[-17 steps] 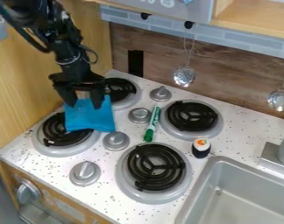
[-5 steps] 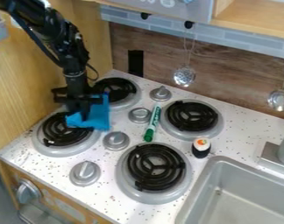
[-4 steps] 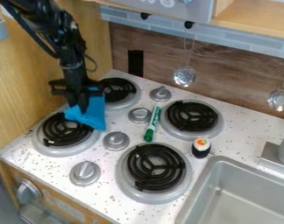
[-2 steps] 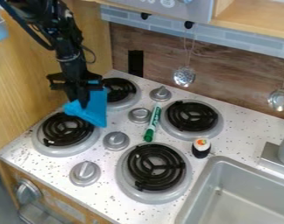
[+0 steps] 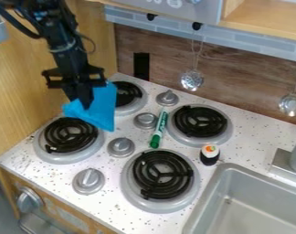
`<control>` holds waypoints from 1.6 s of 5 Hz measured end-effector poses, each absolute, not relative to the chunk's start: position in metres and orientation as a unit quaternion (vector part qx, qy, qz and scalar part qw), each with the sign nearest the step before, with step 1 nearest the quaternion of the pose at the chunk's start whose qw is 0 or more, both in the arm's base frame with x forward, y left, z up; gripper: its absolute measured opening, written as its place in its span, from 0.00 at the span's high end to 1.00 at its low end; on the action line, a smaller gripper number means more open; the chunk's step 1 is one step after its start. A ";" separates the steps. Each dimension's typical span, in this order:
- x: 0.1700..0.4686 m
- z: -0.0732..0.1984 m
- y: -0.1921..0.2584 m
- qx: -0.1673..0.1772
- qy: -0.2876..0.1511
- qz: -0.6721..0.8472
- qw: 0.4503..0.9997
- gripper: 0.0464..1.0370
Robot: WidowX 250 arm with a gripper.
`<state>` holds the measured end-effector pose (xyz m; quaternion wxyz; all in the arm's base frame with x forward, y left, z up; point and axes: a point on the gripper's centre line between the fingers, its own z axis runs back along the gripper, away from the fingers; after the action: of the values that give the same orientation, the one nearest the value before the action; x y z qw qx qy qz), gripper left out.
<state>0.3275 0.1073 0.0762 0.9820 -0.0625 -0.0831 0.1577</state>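
Black two-finger gripper (image 5: 84, 104) pinching bright-blue cloth (image 5: 102, 110) above black-coil burner (image 5: 70, 135). Grey rectangular sink (image 5: 242, 183): small brownish spot inside; black-and-white sushi-roll toy (image 5: 209, 156) just outside rim.

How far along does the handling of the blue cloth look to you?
Done: the blue cloth is picked up, hanging from the black two-finger gripper. In hand: it is held near the leftmost round black coil burner. Left, it seems: releasing it, not yet done.
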 end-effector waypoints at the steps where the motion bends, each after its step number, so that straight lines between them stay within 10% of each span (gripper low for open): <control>1: 0.308 0.086 0.092 -0.083 -0.077 0.138 0.984 0.92; 8: 0.244 0.037 -0.027 -0.092 -0.021 -0.001 0.996 0.92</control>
<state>0.2445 -0.0275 0.0367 0.9956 -0.0916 -0.0209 -0.0014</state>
